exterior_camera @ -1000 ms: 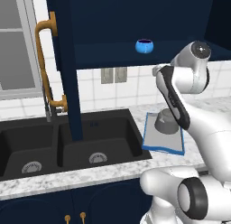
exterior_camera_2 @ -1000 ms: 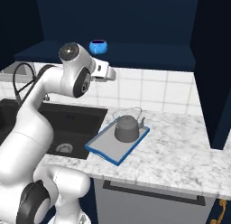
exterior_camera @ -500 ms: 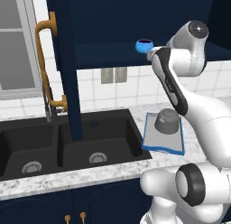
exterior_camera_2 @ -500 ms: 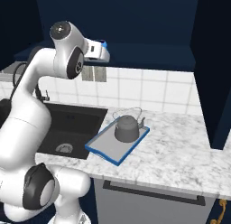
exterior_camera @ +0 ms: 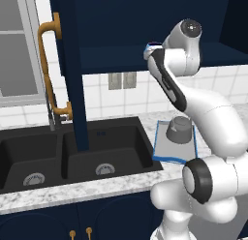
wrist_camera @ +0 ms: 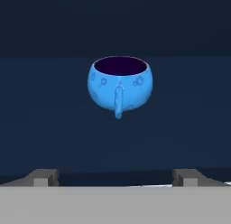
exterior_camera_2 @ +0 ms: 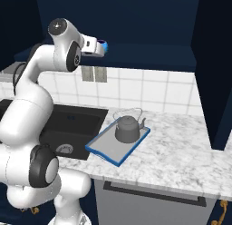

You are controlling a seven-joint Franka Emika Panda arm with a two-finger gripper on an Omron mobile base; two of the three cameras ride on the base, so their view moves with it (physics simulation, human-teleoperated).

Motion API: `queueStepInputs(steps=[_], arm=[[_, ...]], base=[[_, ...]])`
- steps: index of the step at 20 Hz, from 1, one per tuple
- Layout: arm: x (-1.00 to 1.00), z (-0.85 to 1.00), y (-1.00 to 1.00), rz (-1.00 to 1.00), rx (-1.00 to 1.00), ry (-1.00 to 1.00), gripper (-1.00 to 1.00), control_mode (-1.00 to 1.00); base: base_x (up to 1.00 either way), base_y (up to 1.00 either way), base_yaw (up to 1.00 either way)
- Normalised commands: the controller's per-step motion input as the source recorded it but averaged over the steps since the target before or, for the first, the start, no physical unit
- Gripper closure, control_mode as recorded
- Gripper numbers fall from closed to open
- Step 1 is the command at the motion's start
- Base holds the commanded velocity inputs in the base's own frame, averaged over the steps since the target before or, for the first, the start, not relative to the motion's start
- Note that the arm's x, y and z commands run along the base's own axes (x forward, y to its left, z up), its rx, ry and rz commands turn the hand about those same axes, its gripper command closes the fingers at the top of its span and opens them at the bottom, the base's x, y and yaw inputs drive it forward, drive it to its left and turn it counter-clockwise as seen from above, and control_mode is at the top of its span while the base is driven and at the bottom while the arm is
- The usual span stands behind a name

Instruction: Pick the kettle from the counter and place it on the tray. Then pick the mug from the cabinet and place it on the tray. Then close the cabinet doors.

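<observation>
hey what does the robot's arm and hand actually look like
The arm is glossy white, built of rounded segments with dark grey round joint caps and a dark strip along the forearm. The hand ends in two small, blocky grey fingertips.

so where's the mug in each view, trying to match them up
Left base view: the mug is a blue sliver on the cabinet shelf, upper middle, mostly hidden behind the arm's wrist.
Right base view: a blue edge upper left, just past the wrist.
Hand view: centre, slightly high, handle facing the camera, ahead of the open tool.
Shared landmark in both base views: the kettle on the tray, below the mug.
</observation>
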Motion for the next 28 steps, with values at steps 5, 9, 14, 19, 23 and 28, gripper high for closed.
queueStepInputs(steps=[5, 9, 14, 19, 23, 28], arm=[[0.59, 0.01, 0.03, 0.01, 0.0, 0.09, -1.0, -1.0], [0.37, 0.05, 0.0, 0.0, 0.0, 0.0, -1.0, -1.0], [0.23, 0.0, 0.0, 0.0, 0.0, 0.0, -1.0, -1.0], [0.23, 0.0, 0.0, 0.0, 0.0, 0.0, -1.0, -1.0], [0.06, -0.06, -0.04, 0.0, 0.0, 0.0, -1.0, -1.0], [0.05, -0.13, -0.08, 0.0, 0.0, 0.0, -1.0, -1.0]], base=[[0.0, 0.0, 0.0], [0.0, 0.0, 0.0], [0.0, 0.0, 0.0], [0.0, 0.0, 0.0], [0.0, 0.0, 0.0], [0.0, 0.0, 0.0]])
